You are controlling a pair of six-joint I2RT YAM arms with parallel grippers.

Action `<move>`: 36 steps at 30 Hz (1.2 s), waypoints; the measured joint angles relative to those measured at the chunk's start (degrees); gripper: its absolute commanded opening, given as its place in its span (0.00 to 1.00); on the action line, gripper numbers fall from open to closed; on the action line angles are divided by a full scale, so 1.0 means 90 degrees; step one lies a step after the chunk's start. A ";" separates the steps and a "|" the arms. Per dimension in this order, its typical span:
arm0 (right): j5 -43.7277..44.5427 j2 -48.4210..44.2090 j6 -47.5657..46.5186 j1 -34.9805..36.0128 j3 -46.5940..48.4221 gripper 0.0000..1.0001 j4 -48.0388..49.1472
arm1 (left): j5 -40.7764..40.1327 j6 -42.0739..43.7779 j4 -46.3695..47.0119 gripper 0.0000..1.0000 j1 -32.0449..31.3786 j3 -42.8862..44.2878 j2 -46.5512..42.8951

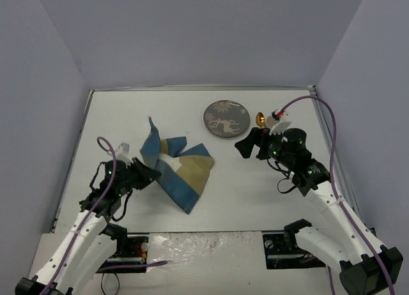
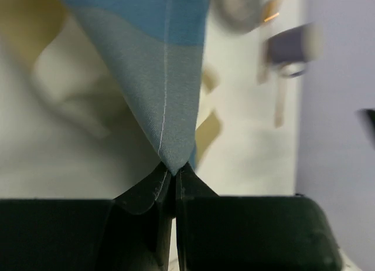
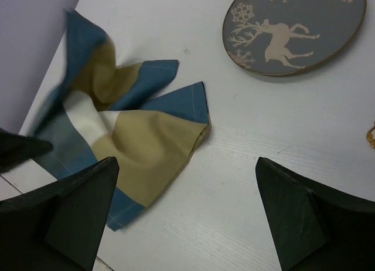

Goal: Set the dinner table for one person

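The white dinner table (image 1: 249,199) carries a crumpled blue-and-tan checked placemat (image 1: 185,170) left of centre. My left gripper (image 1: 153,174) is shut on a blue corner of the cloth. In the left wrist view the fabric (image 2: 158,60) rises from the closed gripper (image 2: 174,176). My right gripper (image 1: 246,145) is open and empty above bare table to the right of the placemat. In the right wrist view that gripper (image 3: 184,161) has its jaws wide apart over the table (image 3: 263,142), with the placemat (image 3: 146,136) at left.
A round grey plate (image 1: 225,119) with a deer design lies at the back centre, and shows in the right wrist view (image 3: 293,30). A small gold item (image 1: 260,118) stands just right of it. Grey walls enclose the table on three sides.
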 measured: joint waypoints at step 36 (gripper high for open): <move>0.1496 0.5599 -0.0773 0.2106 0.1082 0.74 0.1657 | -0.1487 0.2628 -0.2509 0.91 -0.0623 0.4892 0.4927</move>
